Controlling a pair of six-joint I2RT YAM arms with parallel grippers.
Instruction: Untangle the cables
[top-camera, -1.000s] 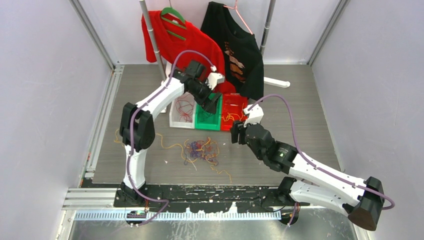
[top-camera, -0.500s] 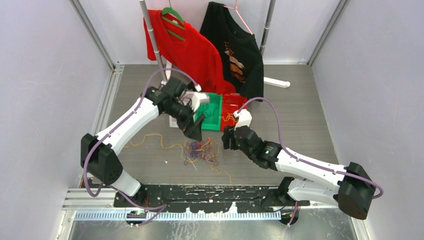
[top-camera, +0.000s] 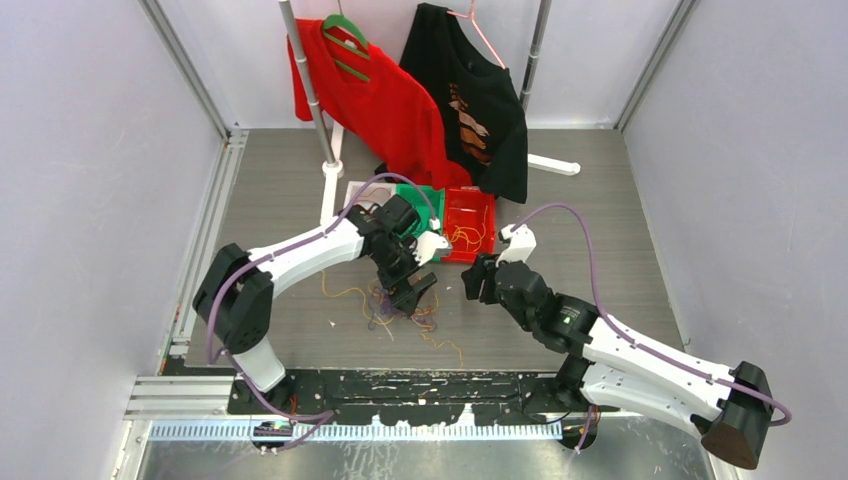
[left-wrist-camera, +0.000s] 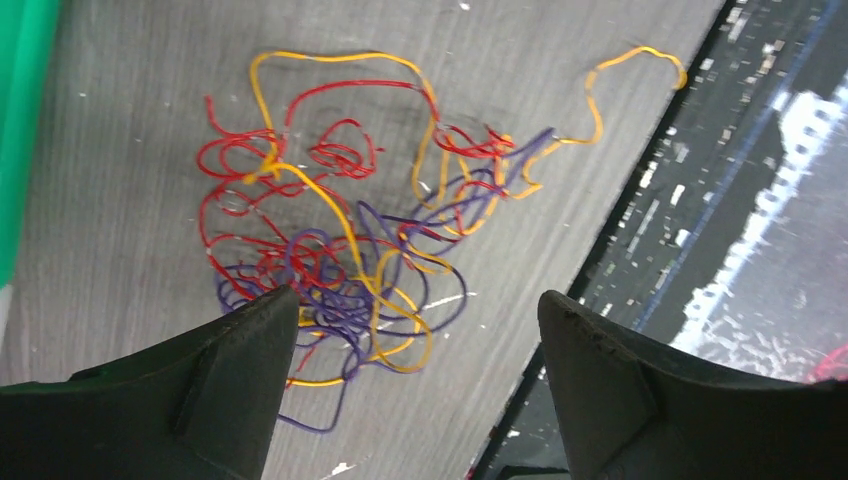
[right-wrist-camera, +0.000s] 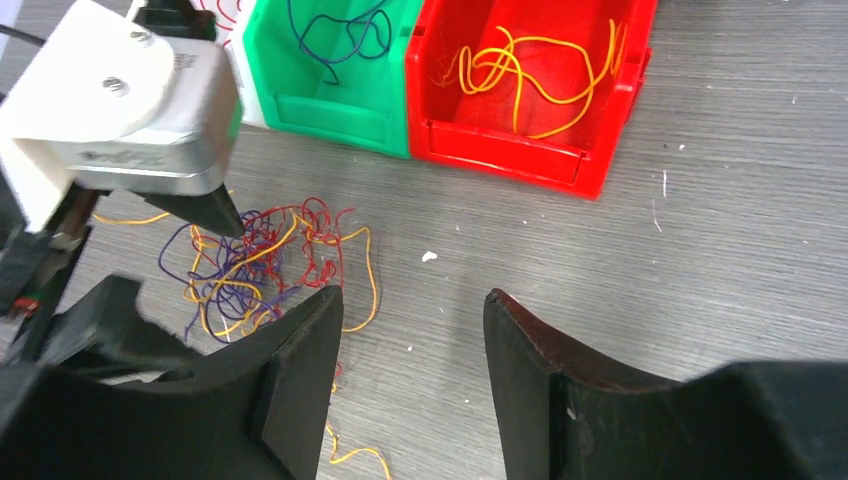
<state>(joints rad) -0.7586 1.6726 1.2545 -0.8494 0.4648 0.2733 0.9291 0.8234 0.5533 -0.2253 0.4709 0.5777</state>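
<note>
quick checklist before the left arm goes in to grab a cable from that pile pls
1. Left gripper open and empty: ok, jaws wide apart.
2. Left gripper lined up over the cable tangle: ok, the pile lies on the table just ahead of its fingers.
3. Right gripper open, empty and apart from the left one: ok.
4. One strand free to pinch alone: not ok, red, yellow-orange and purple strands are interwoven.
5. Height of the left fingertips above the table: cannot tell.
6. Red bin and green bin have room: ok, each holds only a few strands.
</note>
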